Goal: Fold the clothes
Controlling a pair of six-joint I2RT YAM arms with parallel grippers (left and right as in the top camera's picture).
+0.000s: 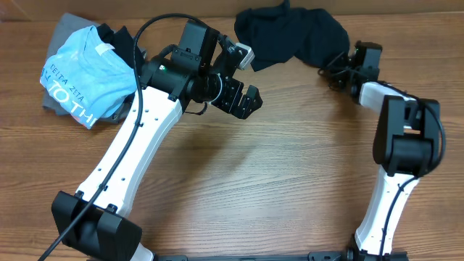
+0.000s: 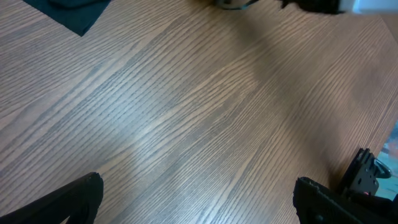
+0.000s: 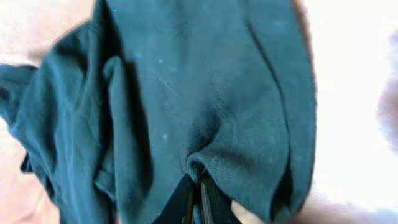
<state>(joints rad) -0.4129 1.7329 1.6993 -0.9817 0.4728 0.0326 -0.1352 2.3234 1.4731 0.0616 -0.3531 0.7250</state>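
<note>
The crumpled dark navy soft-fabric T-shirt [image 1: 290, 32] lies at the far edge of the wooden counter [image 1: 275, 181], with the right claw [image 3: 198, 196] clenched on a fold at its right side. The left claw [image 1: 244, 98] hangs released, its 2 fingers [image 2: 78, 199] spread wide over bare wood, near the dark navy T-shirt.
</note>
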